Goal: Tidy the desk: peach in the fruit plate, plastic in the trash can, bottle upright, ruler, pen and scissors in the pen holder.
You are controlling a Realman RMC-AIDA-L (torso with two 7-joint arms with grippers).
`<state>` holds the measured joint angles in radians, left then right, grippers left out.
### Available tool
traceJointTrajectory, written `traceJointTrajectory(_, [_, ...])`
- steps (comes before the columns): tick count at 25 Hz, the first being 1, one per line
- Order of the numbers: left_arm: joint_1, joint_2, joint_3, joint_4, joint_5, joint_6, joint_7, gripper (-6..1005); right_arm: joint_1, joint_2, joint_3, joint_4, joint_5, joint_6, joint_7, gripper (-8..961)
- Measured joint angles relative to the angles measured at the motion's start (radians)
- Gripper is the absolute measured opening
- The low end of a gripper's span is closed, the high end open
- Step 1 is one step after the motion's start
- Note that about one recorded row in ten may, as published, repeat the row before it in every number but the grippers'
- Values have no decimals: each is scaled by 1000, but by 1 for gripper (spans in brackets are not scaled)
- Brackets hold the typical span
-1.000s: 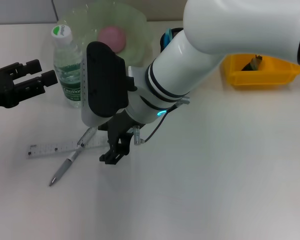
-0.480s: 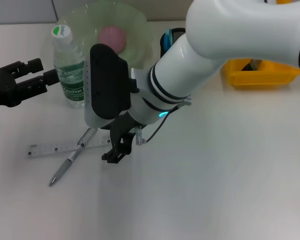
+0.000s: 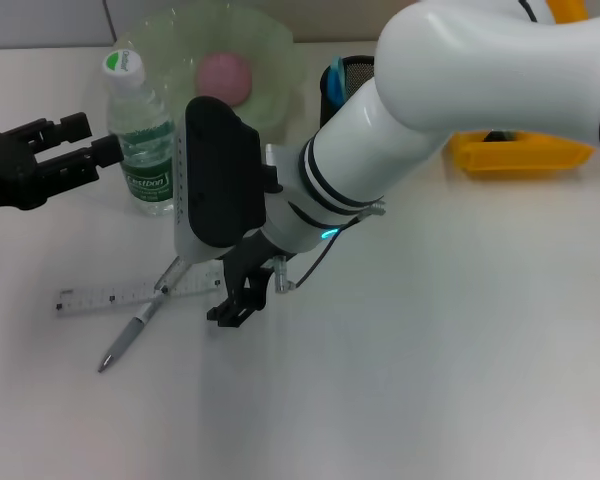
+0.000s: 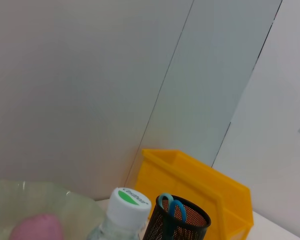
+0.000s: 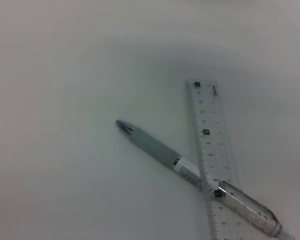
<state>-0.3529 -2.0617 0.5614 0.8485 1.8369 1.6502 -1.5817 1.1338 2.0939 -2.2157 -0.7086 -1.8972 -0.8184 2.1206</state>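
A clear ruler [image 3: 130, 295] lies flat on the white desk, and a grey pen [image 3: 140, 325] lies crosswise under it; both show in the right wrist view, the ruler over the pen. My right gripper [image 3: 240, 303] hangs open just right of the ruler's end, holding nothing. The bottle [image 3: 140, 135] stands upright with its white cap [image 4: 127, 200]. My left gripper [image 3: 85, 142] is open right beside the bottle. The peach [image 3: 225, 75] sits in the green fruit plate [image 3: 280, 50]. Blue scissors [image 4: 171, 207] stand in the black mesh pen holder [image 4: 177, 225]. I cannot make out the plastic.
The yellow trash can [image 3: 525, 155] stands at the back right, partly behind my right arm, which crosses the middle of the desk. The pen holder [image 3: 342, 75] is between the plate and the trash can. Bare desk spreads at the front and right.
My right arm and gripper have drifted slightly to the right, staying near the ruler's end. The left gripper has edged a little closer to the bottle.
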Motion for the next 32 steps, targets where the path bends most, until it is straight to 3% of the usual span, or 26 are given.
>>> traceJointTrajectory(32, [-29, -2, 1, -16, -1, -29, 0, 696, -31, 0, -34, -11, 3, 50, 1, 741])
